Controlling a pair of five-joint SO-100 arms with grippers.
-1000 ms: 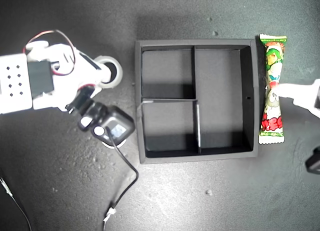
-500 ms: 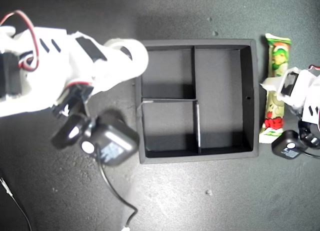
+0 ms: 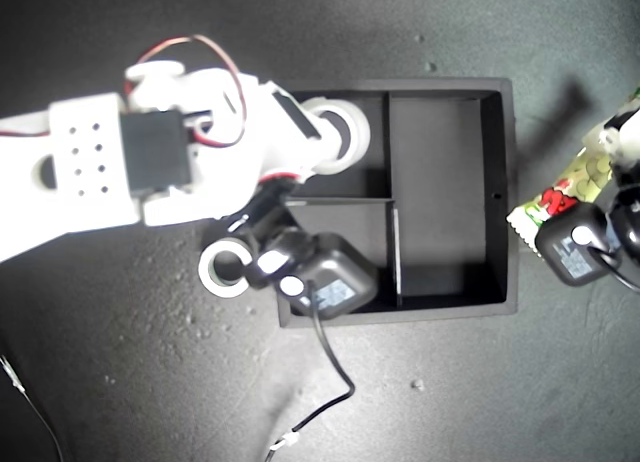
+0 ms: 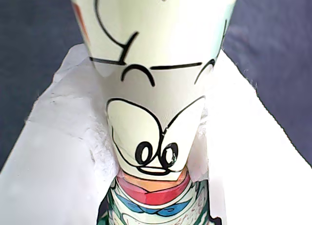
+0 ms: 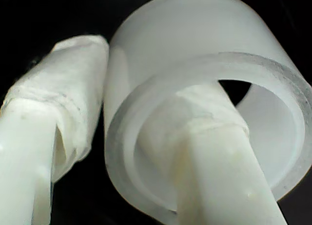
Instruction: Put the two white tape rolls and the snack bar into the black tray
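my second gripper (image 5: pixel 105 137): padded white fingers pinching one wall of a tape roll (image 3: pixel 338 134), one finger through its hole, over the upper small compartment in the exterior view
other tape roll (image 3: pixel 225 268): glossy white ring, flat on the table, just beside the tray's wall at the exterior view's left
black tray (image 3: pixel 505 192): matte, square, low walls
my first gripper (image 4: pixel 151 152): clamped on the snack bar (image 4: pixel 156 88)
snack bar: smooth printed foil, tilted, past the tray's wall at the exterior view's right
table (image 3: pixel 120 382): dark, speckled
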